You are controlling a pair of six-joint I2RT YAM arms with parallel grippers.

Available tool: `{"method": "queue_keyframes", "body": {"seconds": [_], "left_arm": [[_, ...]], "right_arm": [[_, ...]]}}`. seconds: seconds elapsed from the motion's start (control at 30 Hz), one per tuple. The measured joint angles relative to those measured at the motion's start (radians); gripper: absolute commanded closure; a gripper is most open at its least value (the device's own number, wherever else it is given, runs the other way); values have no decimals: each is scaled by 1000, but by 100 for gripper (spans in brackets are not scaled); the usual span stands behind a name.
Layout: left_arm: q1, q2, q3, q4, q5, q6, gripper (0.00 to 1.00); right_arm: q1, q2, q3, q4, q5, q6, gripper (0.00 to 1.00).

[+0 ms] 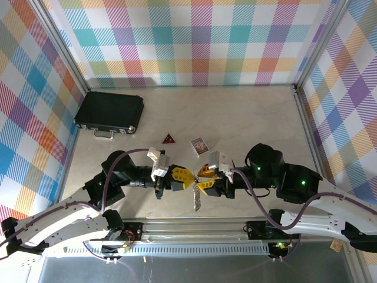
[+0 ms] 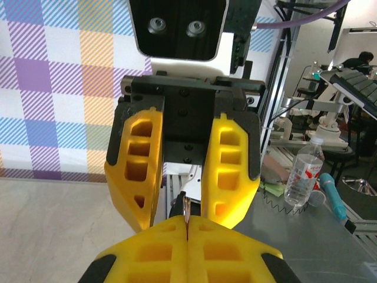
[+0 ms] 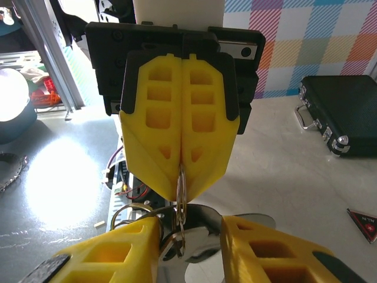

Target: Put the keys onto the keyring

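Far left, well apart from the work: black case (image 1: 110, 112) lying flat on the table (image 1: 253, 118). Next rightward, left gripper (image 1: 184, 177) clenched, fingertips pressed together on the keyring (image 3: 181, 177), thin wire pinched edge-on and held up off the table between the two arms. Just beneath the pinch, a cluster of smaller rings and silvery pieces; impossible to tell the key apart among them. Further right, right gripper (image 1: 207, 175) released, fingers spread to either side of that cluster, facing the left one nose to nose and very near it.

Likely trouble from here: wire gripped only at the very tips, so prone to swivelling or slipping free under any sideways tug from an off-centre closing of the right fingers; then a drop onto the table close to the near edge. Also a knock of fingertip against fingertip, given so little room between them.

Ring plane upright, edge-on to both wrist cameras. Long axis running down from the pinch, with the dangling silvery tail (image 1: 197, 201) pointing toward the near edge in the top view, most probably just hanging
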Motion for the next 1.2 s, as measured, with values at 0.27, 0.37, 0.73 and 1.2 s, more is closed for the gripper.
{"method": "queue_keyframes", "body": {"seconds": [0.27,0.37,0.73,1.2], "left_arm": [[0,5,-11,30,3,-19,100],[0,5,-17,33,3,-21,100],[0,5,-15,-21,-21,20,89],[0,34,158,-408,-119,182,84]], "right_arm": [[0,-4,-20,40,-14,2,81],[0,-10,-27,47,-15,3,88],[0,-2,-17,-1,14,-5,100],[0,176,178,-305,68,-94,100]]}}
